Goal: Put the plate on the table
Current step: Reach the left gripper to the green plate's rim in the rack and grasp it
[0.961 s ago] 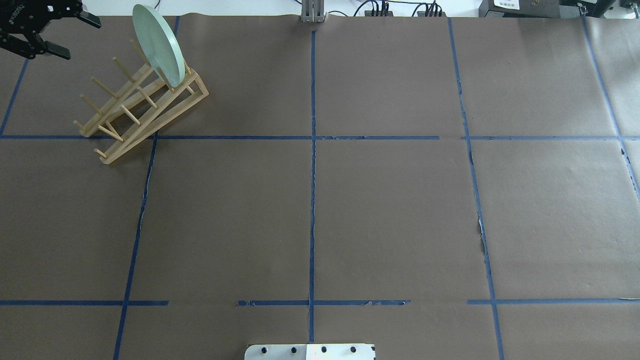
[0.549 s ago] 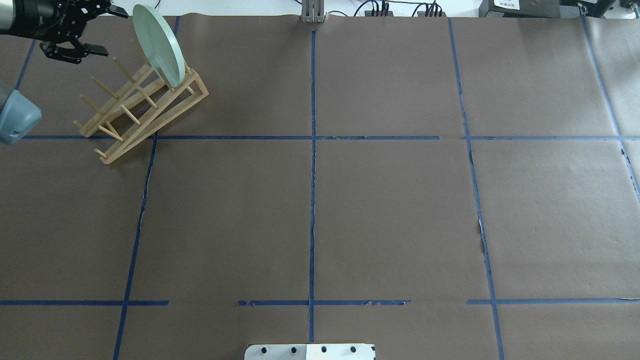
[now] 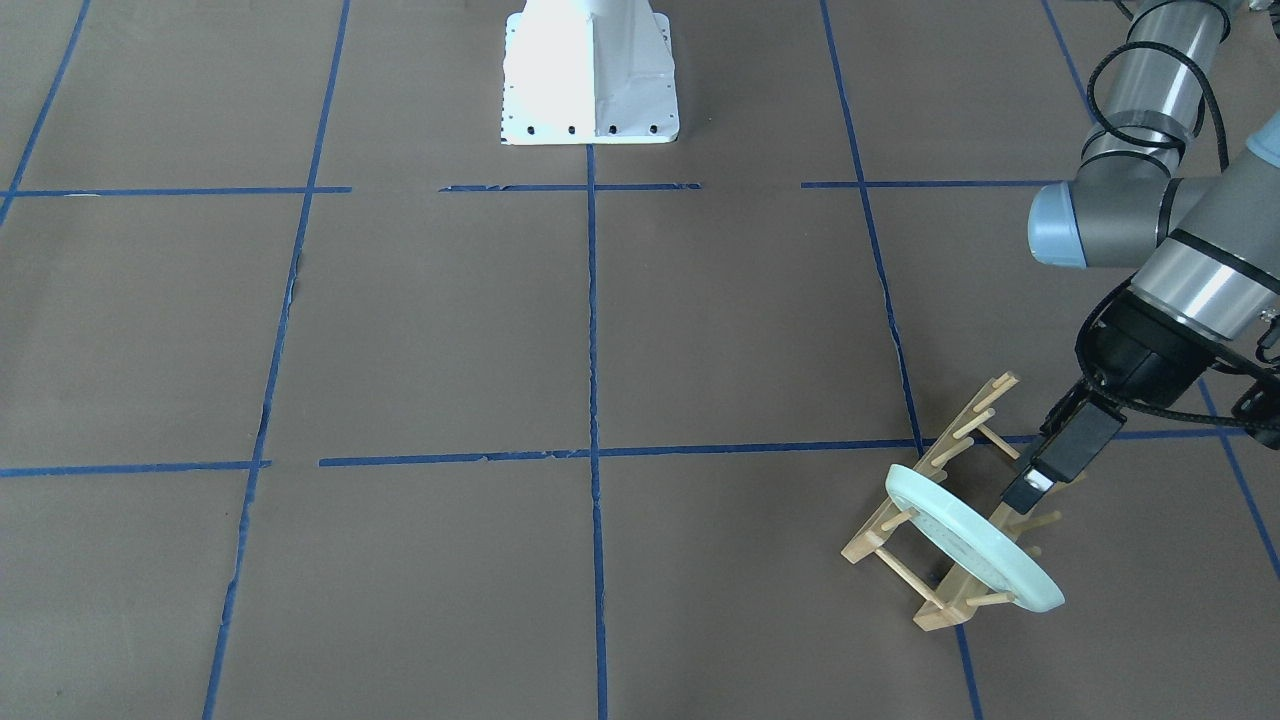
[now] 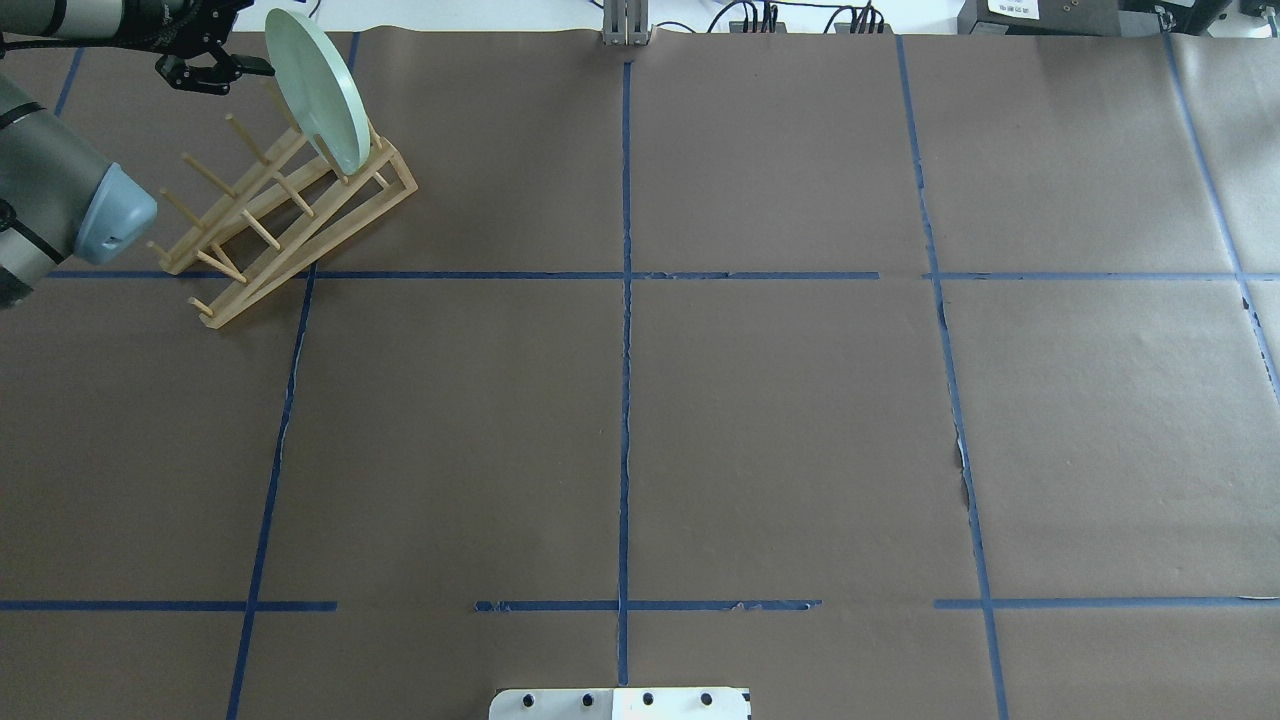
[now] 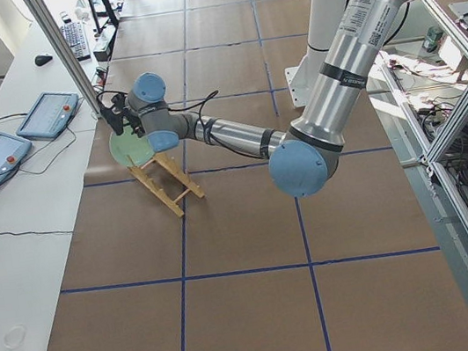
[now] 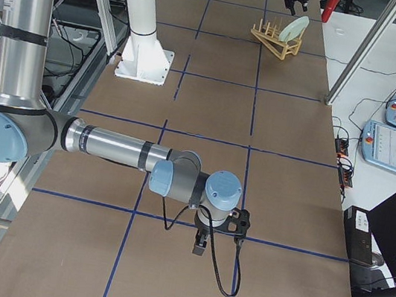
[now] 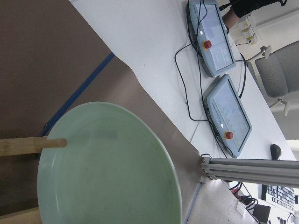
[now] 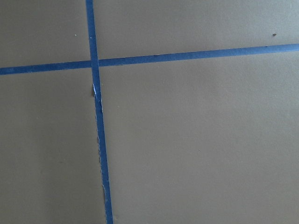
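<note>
The pale mint-green plate (image 4: 315, 90) stands on edge in the far end of the wooden peg rack (image 4: 280, 215), at the far left of the brown table (image 4: 780, 430). It also shows in the front-facing view (image 3: 970, 545) and fills the lower left of the left wrist view (image 7: 107, 163). My left gripper (image 4: 238, 40) is open, just left of the plate's upper rim and not touching it; one of its fingers (image 3: 1050, 465) hangs over the rack. My right gripper (image 6: 214, 234) shows only in the exterior right view, low over the table; it is open.
The white robot base (image 4: 620, 703) is at the near table edge. The left arm's wrist joint (image 4: 100, 210) hangs beside the rack's near end. Two control pendants (image 7: 217, 70) lie on the white bench past the table's far edge.
My left gripper has moved right, from the far left corner up to the plate's upper rim, still open. The arm's wrist joint has come into view. Plate and rack have not moved.
</note>
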`<state>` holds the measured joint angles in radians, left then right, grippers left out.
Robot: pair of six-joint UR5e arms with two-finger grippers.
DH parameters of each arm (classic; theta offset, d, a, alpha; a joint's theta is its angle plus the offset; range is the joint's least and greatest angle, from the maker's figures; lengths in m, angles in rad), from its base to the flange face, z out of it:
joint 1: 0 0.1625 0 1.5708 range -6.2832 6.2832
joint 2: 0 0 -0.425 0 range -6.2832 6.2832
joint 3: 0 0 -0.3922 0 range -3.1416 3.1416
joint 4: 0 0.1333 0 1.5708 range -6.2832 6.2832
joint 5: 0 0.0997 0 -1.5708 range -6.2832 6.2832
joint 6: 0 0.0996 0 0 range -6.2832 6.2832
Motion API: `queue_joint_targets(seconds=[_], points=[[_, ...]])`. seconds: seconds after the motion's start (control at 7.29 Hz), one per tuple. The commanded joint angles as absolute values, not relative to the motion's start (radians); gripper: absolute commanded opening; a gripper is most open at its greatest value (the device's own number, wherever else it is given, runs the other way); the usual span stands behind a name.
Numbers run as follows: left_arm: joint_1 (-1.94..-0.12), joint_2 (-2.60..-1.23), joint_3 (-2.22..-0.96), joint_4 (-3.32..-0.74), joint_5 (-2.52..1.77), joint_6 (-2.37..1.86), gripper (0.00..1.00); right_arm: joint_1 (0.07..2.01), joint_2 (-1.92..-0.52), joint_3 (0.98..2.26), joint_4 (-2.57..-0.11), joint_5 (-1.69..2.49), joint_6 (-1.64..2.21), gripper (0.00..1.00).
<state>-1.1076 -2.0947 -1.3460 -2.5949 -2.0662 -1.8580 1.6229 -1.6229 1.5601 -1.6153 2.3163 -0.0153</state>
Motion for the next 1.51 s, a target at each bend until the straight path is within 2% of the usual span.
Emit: queue_joint_targets(seconds=[0.0, 0.55, 0.96, 1.37], points=[[-1.100, -2.100, -1.335, -2.597, -2.063, -1.856, 0.68, 1.623, -1.623, 1.560, -1.615, 2.316, -0.015, 1.00], [-1.092, -2.106, -1.335, -2.597, -2.063, -1.856, 0.43, 1.623, -1.623, 1.560, -1.615, 2.316, -0.015, 1.00], [-1.092, -2.111, -1.333, -2.596, -2.063, -1.856, 0.34, 1.623, -1.623, 1.560, -1.615, 2.316, -0.015, 1.00], [-1.092, -2.112, -1.335, -2.597, -2.063, -1.856, 0.10, 1.623, -1.623, 1.560, -1.615, 2.316, -0.015, 1.00]])
